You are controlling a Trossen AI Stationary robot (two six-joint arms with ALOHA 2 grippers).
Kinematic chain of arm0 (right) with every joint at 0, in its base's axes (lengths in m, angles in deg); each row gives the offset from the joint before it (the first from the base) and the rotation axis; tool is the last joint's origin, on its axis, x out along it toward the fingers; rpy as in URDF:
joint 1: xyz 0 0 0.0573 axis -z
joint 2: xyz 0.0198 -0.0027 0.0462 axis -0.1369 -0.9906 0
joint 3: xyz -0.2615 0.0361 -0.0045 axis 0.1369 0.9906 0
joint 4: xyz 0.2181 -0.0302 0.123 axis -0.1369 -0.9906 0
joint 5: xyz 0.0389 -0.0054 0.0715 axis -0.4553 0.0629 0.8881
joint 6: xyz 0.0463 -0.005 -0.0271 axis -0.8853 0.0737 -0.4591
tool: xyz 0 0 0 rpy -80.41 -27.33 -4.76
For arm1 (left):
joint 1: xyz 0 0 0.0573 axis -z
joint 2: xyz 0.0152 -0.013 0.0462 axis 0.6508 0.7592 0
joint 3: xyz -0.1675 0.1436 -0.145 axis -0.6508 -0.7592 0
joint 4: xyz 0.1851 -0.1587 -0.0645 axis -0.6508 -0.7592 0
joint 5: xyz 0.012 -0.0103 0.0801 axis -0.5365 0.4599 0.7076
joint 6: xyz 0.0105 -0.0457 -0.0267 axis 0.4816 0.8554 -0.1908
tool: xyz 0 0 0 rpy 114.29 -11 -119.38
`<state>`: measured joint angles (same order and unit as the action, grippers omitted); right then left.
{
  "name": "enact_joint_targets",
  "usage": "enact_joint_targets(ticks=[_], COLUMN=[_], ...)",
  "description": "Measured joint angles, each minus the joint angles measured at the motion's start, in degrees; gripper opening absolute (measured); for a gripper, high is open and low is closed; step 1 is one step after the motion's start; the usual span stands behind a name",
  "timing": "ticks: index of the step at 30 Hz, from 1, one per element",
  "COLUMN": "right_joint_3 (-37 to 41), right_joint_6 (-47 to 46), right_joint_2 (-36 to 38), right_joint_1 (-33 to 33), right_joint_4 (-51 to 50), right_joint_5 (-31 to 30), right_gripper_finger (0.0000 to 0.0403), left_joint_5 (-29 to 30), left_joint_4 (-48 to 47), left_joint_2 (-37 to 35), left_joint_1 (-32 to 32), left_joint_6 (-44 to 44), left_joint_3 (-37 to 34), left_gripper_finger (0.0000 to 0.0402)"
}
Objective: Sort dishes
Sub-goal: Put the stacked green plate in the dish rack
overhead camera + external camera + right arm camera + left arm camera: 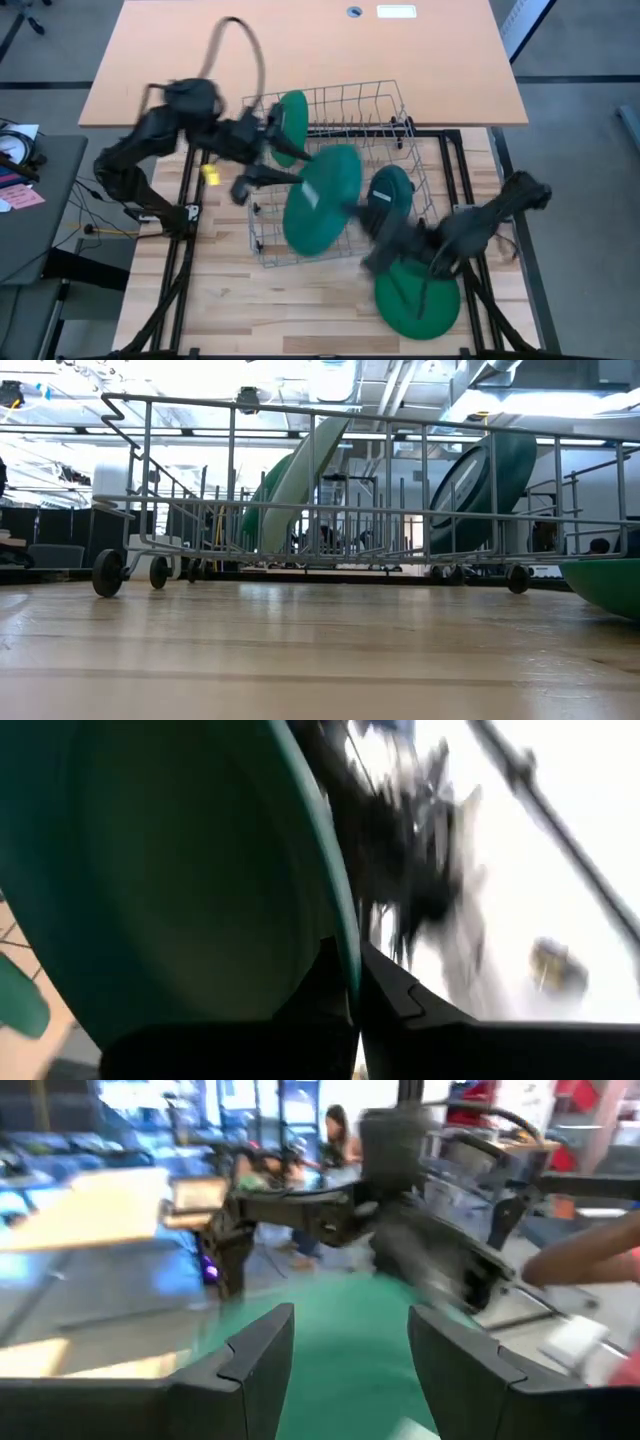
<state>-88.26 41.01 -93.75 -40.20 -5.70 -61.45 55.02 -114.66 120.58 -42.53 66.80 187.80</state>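
a large green plate (180, 870) is pinched at its rim by the right gripper (385, 228), jaws closed on it, above the wire rack. left gripper (262, 160) (fingers apart) is held at the same plate, grip unclear. another green plate (418, 300) lies on the table.

Right pincer (352, 982) clamped on rim of large dark green plate (170, 870), which fills most of view; background blurred.
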Motion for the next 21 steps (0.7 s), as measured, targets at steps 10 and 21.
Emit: enact_joint_targets(ticks=[10,21], right_joint_3=[-0.2,-0.09], right_joint_6=[-41.72,-64.5], right_joint_2=[21.0,31.98], right_joint_1=[13.47,34.65], right_joint_4=[-10.97,-38.25], right_joint_5=[3.56,30.17], right_gripper_finger=[0.0003,0.0003], left_joint_5=[16.06,28.72], left_joint_4=[-7.09,-11.75], left_joint_2=[-7.21,-5.42], left_joint_1=[10.24,17.46], left_joint_6=[-0.4,-0.35], left_joint_3=[0.04,-6.85], left_gripper_finger=[0.0189,0.0189])
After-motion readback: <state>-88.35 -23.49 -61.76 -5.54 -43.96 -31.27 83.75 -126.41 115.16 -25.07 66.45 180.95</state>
